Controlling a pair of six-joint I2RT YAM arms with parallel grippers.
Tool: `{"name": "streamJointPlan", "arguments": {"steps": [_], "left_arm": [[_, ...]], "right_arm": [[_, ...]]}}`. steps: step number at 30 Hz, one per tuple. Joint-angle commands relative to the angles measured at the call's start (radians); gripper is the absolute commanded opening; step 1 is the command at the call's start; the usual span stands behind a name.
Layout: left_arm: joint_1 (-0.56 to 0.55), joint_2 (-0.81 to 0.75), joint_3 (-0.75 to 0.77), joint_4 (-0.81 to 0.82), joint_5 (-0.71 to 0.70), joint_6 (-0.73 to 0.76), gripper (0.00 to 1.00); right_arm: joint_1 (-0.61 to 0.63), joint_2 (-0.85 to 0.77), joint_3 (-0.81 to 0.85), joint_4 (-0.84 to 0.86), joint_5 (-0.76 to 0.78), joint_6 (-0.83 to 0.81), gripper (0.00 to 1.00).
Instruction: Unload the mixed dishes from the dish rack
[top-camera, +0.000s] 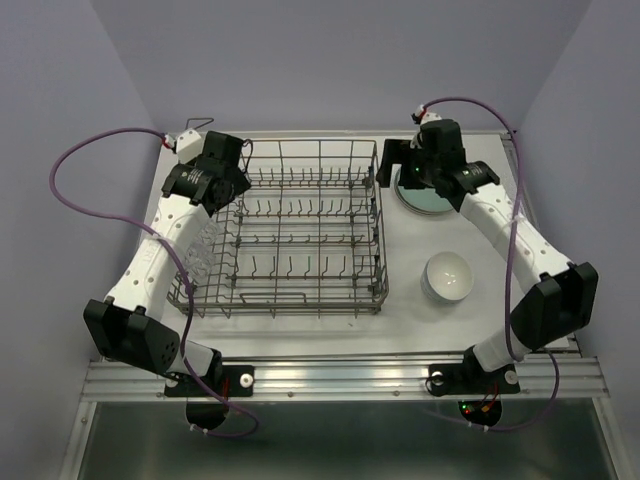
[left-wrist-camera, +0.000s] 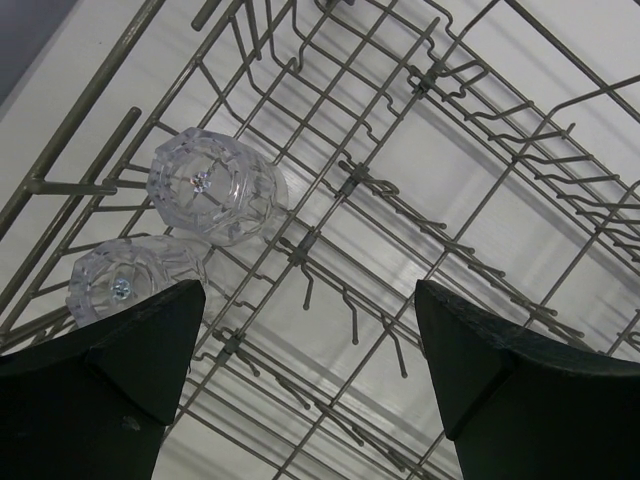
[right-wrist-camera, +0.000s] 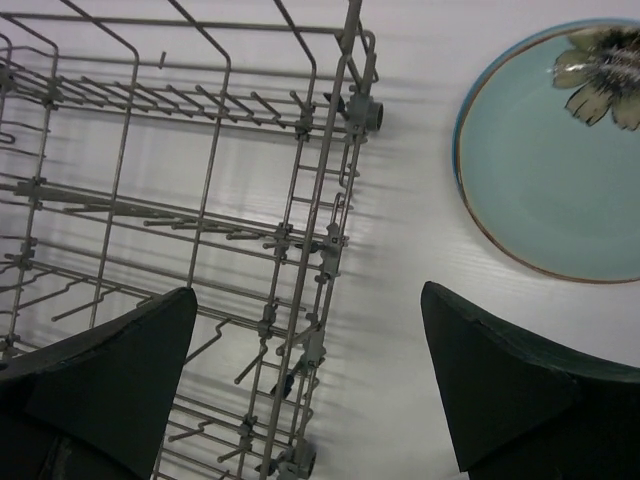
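Note:
The dish rack (top-camera: 381, 240), a grey wire basket, fills the middle of the table. Two clear textured glasses (left-wrist-camera: 215, 187) (left-wrist-camera: 125, 280) lie among the tines at its left side, seen faintly from above as glasses (top-camera: 201, 245). My left gripper (left-wrist-camera: 308, 290) hangs open over the rack's floor (left-wrist-camera: 350, 180), just right of the glasses and touching nothing. A pale green plate (right-wrist-camera: 560, 170) with a dark flower mark lies flat on the table right of the rack. My right gripper (right-wrist-camera: 308, 292) stands open and empty above the rack's far right corner (right-wrist-camera: 335, 200), beside the plate (top-camera: 425, 203).
A white bowl (top-camera: 447, 277) sits upright on the table to the right of the rack, nearer the front. Lilac walls close in the table on the left, back and right. Purple cables loop off both arms.

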Motion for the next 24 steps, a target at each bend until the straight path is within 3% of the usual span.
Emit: {"name": "streamJointPlan", "arguments": {"steps": [1, 4, 7, 9, 12, 18, 24], "left_arm": [[0.004, -0.009, -0.020, -0.041, -0.067, -0.028, 0.99], [0.004, -0.013, -0.032, -0.047, -0.074, -0.044, 0.99], [0.004, -0.010, -0.042, -0.050, -0.080, -0.053, 0.99], [0.004, -0.006, -0.045, -0.059, -0.090, -0.065, 0.99], [0.004, 0.002, -0.054, -0.062, -0.098, -0.073, 0.99], [0.004, 0.005, -0.068, -0.081, -0.124, -0.108, 0.99], [0.004, 0.008, -0.094, -0.112, -0.143, -0.151, 0.99]], "right_arm": [[0.026, 0.054, -0.028, 0.084, 0.088, 0.102, 0.99], [0.051, 0.079, -0.051, 0.108, 0.095, 0.112, 0.93], [0.060, 0.096, -0.070, 0.134, 0.098, 0.122, 0.65], [0.071, 0.102, -0.085, 0.156, 0.079, 0.122, 0.61], [0.071, 0.136, -0.084, 0.158, 0.087, 0.139, 0.47], [0.080, 0.157, -0.084, 0.158, 0.111, 0.155, 0.33], [0.101, 0.180, -0.074, 0.145, 0.147, 0.159, 0.27]]}}
